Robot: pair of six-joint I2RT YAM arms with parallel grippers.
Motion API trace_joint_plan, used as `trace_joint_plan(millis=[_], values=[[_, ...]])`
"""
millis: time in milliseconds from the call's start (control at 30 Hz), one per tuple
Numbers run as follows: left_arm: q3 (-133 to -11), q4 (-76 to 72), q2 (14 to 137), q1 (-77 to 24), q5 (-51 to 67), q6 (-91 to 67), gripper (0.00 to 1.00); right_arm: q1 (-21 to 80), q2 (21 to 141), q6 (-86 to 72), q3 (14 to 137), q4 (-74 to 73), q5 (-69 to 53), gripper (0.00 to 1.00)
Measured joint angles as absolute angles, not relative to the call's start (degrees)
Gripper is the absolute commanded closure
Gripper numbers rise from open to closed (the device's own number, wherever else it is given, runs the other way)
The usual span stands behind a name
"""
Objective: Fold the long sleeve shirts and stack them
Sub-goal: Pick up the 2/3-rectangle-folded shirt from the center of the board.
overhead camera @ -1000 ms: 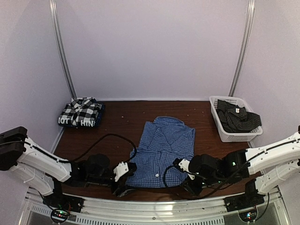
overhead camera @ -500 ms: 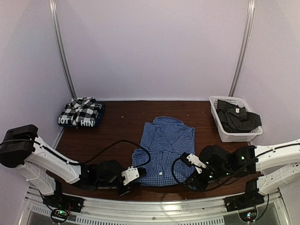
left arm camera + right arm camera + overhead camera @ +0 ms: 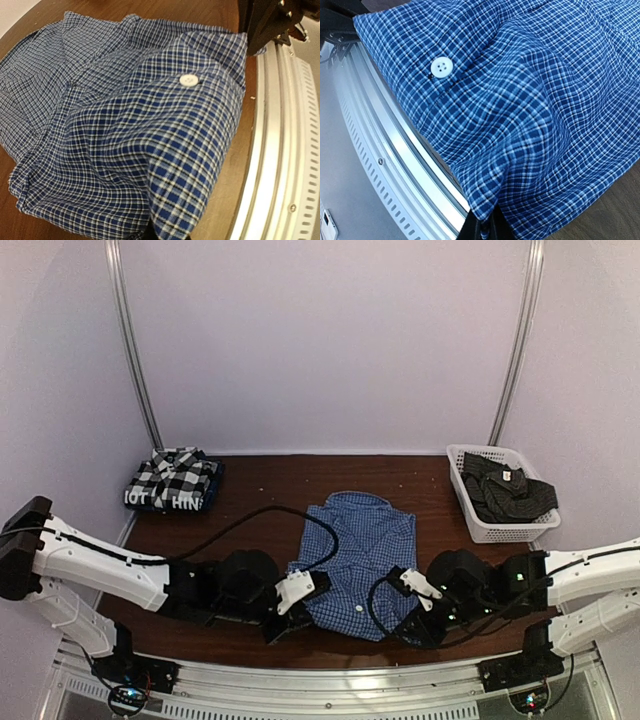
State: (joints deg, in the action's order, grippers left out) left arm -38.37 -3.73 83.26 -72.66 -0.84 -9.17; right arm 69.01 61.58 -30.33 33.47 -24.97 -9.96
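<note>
The blue fine-check shirt (image 3: 355, 545) lies collar-away in the middle of the table, its near hem bunched and raised. My left gripper (image 3: 312, 590) is shut on the hem's near-left corner; the cloth (image 3: 125, 125) is pinched between its fingers. On the near-right corner my right gripper (image 3: 395, 585) is also shut, with the check cloth (image 3: 530, 100) pinched between the dark fingers of that gripper (image 3: 492, 227). A black-and-white plaid shirt (image 3: 178, 475) sits folded on a navy one with white letters (image 3: 165, 502) at the far left.
A white basket (image 3: 500, 532) at the far right holds a dark charcoal shirt (image 3: 510, 490). The aluminium rail (image 3: 330, 680) runs along the near edge on the near side of both grippers. Black cables loop over the table beside the left arm.
My left gripper has slid right to the shirt's near-left hem and closed on it. The near hem has bunched up and shifted. The right gripper has barely moved.
</note>
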Motion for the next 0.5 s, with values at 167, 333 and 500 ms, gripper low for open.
trace_joint_plan(millis=[167,333,500], values=[[-42.1,1.6,80.8,-70.4,5.1,-12.0,1.00,69.5,60.6,-30.8,33.5,-25.2,-8.8,0.61],[-43.1,6.3,79.1,-66.6,11.1,-13.9,1.00,71.5,58.2,-31.6,33.5,-25.5,-6.4,0.31],[-45.0,10.2,79.1,-64.0,16.2,-15.0,1.00,75.0,58.5,-32.4,33.9,-26.4,-2.7,0.18]])
